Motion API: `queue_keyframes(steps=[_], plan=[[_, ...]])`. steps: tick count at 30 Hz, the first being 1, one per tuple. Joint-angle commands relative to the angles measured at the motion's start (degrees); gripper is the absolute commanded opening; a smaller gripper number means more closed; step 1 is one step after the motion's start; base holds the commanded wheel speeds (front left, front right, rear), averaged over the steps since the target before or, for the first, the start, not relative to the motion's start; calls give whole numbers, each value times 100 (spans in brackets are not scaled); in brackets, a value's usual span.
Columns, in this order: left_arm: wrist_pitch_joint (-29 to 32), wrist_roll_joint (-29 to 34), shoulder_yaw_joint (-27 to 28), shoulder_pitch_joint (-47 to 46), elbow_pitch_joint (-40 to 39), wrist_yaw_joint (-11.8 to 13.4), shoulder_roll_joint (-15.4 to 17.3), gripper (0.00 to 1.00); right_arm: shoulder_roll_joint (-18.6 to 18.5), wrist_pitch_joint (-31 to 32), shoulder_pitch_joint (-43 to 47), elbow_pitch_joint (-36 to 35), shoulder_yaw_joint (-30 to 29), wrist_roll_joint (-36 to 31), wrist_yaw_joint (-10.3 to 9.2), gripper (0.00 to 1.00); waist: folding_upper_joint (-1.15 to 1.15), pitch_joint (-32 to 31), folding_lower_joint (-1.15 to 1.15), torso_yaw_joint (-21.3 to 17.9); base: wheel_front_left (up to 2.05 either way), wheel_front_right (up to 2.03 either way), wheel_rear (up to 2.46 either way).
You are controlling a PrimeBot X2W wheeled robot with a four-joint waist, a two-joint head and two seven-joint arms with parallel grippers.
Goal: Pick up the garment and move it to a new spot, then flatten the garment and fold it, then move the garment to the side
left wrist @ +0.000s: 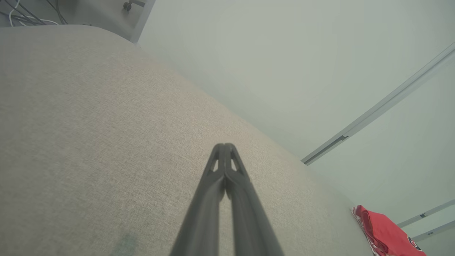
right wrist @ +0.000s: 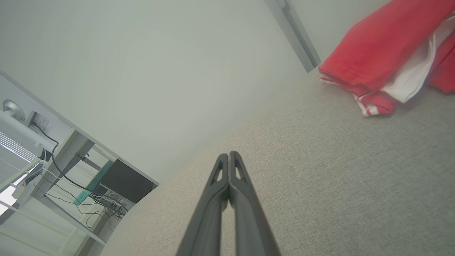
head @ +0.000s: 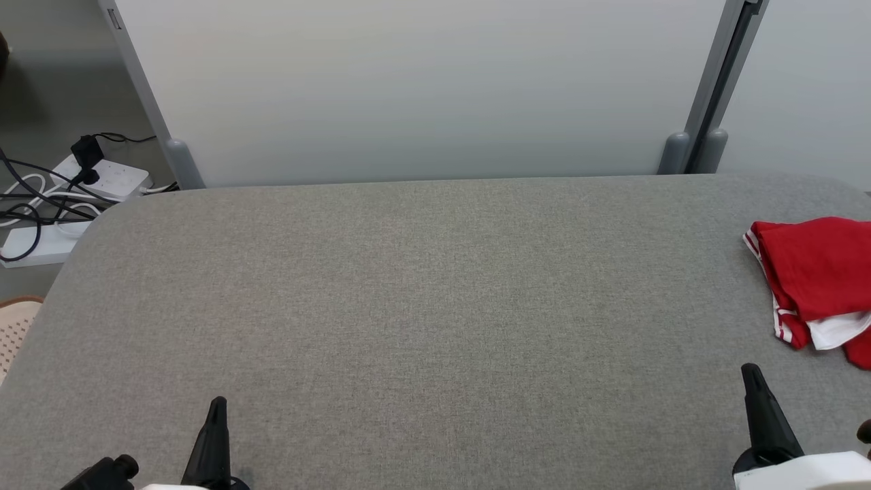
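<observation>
Red fabric with white trim and a white inner layer marks the garment (head: 813, 269). It lies in a loose, partly doubled-over bundle at the far right of the grey cloth-covered table (head: 435, 299), running past the edge of the head view. The left gripper (head: 217, 405) sits low at the near left of the table, well apart from the garment, its two dark fingers pressed together with nothing between them. The right gripper (head: 751, 374) sits at the near right, near the garment but not touching it, its jaws likewise closed and empty. This layout fits two stages: a garment lying in a heap to be picked up, or one already folded and set to the side. The bundle's uneven edges and exposed white layer do not settle which. The risks from here are a matter of judgement. The garment appears to lie close to the table's right side, so a sideways push, or a grip on one layer alone, could drag it over the edge or pull the bundle open. Closed fingers brought down onto the cloth would press it rather than take it. The textured table cover may hold the fabric and cause bunching under a drag. Cables and a power strip (head: 102, 178) lie on the floor past the far left corner, away from both arms.
</observation>
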Motion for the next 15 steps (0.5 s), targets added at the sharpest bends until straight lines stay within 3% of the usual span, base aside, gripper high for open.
queue_keyframes(steps=[1,15], plan=[[28,-184,128,-334,-125,-60,36,0,-52,64,-292,-92,-28,175,11,0,0,5,0,0,0,0,0],[259,-1085,205,-516,-41,-124,41,0,-11,289,-436,29,-125,1016,14,0,0,57,0,-1,0,0,0]])
